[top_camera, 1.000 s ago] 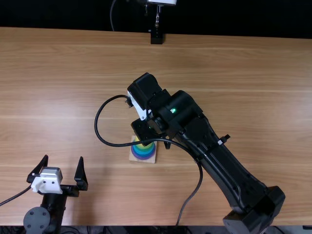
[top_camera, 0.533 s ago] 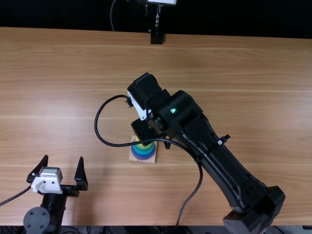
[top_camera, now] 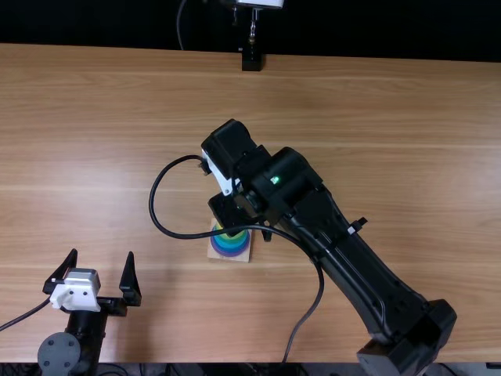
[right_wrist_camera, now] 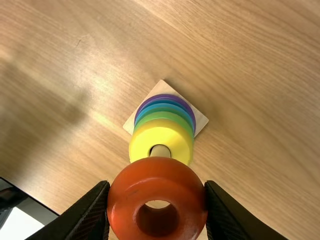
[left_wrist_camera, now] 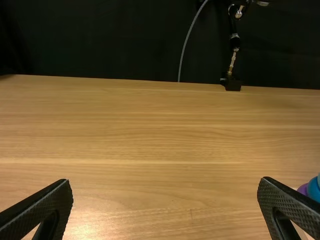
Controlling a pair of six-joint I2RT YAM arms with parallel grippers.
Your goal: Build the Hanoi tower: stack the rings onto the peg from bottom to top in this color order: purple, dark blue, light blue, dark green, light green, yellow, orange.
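Right claw [top_camera: 233,210], centre of top view, is clamped on orange ring [right_wrist_camera: 155,176] near peg [right_wrist_camera: 160,151]; left claw [top_camera: 102,252], lower left, sits apart.

Light brown wooden table [top_camera: 376,102], pale glare [top_camera: 94,153] on its grain; black backdrop [left_wrist_camera: 100,40] beyond far edge

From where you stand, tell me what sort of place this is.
Probably a robotics lab or test bench: two black robot arms stand at a wooden table, with a ring-stacking toy on it.

Stacked rings [top_camera: 229,248] partly hidden
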